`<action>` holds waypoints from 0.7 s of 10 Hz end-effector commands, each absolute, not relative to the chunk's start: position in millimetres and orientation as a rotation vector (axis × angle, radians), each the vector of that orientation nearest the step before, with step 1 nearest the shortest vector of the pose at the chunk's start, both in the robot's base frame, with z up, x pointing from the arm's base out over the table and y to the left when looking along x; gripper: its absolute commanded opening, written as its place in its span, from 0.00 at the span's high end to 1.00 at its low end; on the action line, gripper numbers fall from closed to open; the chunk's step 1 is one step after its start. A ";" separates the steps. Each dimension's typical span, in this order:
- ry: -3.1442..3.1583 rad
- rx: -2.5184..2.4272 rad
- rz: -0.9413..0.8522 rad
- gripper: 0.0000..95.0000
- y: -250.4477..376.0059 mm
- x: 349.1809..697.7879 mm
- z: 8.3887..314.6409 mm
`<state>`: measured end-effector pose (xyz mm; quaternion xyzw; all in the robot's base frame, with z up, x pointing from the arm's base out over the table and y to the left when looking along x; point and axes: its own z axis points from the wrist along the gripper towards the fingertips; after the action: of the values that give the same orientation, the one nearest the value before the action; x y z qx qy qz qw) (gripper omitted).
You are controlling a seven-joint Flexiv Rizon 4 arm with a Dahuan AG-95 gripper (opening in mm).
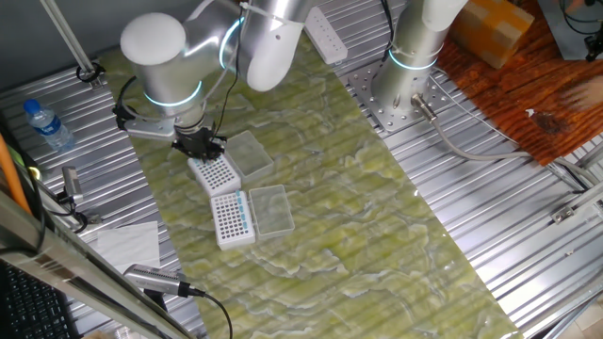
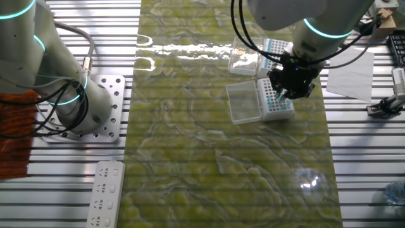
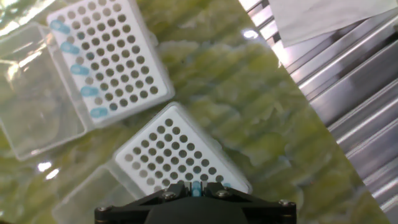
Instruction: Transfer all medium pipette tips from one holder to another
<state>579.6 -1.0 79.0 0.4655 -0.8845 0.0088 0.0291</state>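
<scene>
Tips [image 3: 79,70] of light-blue plastic stand in one row along the lid-side edge of the upper white holder [image 3: 107,55] in the hand view; five show there, and the other holes of that grid look dark and bare. A second white holder [image 3: 180,157] lies just beside it, lower in that view, its visible holes also dark. Each holder has a clear hinged lid [image 3: 32,99] lying open and flat on the green patterned mat [image 1: 358,207] that covers the middle of the worktop [image 1: 528,264].

At the bottom edge of the hand view the end effector [image 3: 196,186] has its two fingers drawn narrow on one blue tip [image 3: 196,187], pinched between them over the near edge of the lower holder. From one fixed view the end effector [image 1: 200,144] sits right above the holder [image 1: 215,173] nearer the arm, while the other holder [image 1: 232,218] with its blue row lies toward the front edge.

Off the mat, on the ribbed metal, a water bottle [image 1: 45,124] stands by the left edge, a sheet of white paper [image 1: 127,247] lies near the front-left corner, and a white power strip [image 2: 106,193] rests beside the arm's base plate [image 2: 104,107]. No label or writing on any of these can be read.
</scene>
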 end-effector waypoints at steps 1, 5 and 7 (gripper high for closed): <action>-2.704 1.433 0.001 1.00 -3.3 576.2 90.6; -2.690 1.376 -0.038 1.00 1.0 573.8 115.4; -2.684 1.353 -0.050 1.00 6.8 575.3 125.6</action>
<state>575.4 8.7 129.2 0.4481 -0.8913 -0.0169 0.0666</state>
